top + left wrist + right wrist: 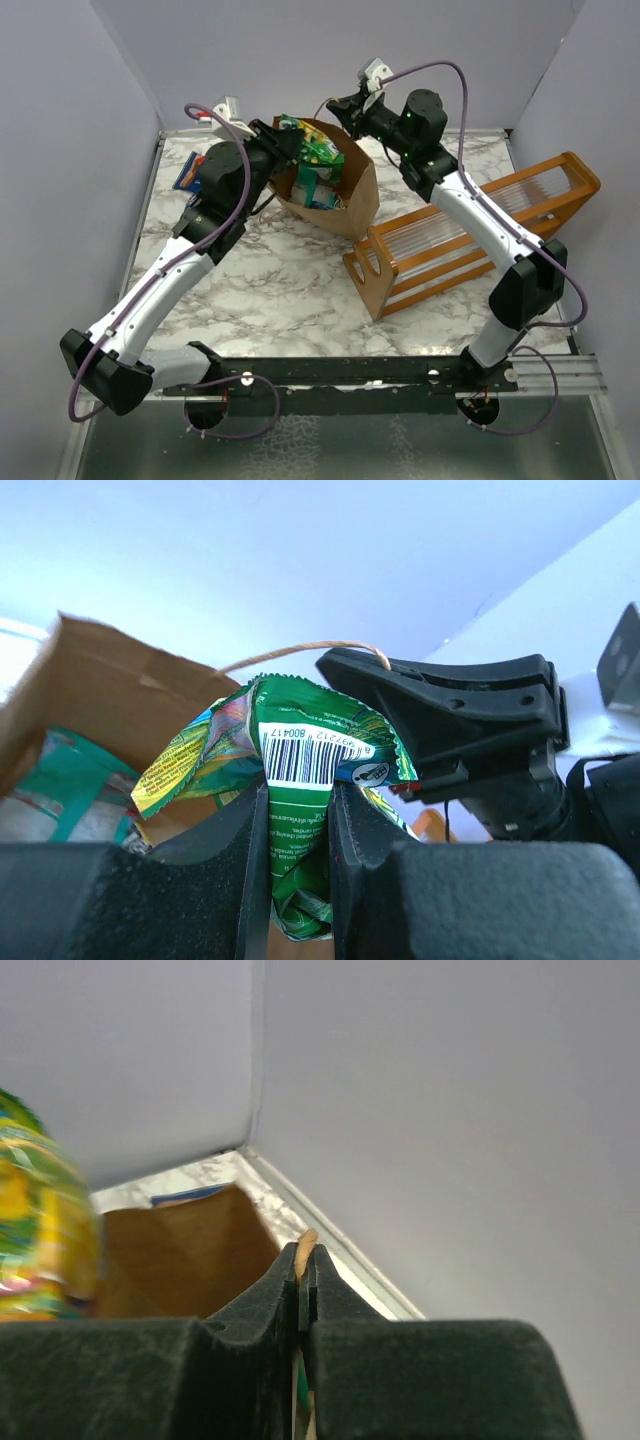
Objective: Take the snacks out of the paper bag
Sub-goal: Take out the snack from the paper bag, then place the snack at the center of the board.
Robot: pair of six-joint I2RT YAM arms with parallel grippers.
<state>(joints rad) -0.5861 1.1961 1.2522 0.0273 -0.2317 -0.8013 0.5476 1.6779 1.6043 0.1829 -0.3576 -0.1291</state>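
1. Left gripper (298, 805) is clamped on a green snack packet (310, 742), which sticks up between its 2 fingers.
2. Paper bag (95, 685) sits just below it, mouth open, a teal packet (70, 780) inside.
3. Right gripper (303, 1265) pinches the bag's loop handle (307, 1238).

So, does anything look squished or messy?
Yes, the green snack packet is crumpled and folded where the left gripper squeezes it above the paper bag. The right gripper pinches the bag's thin handle. Nothing looks spilled.
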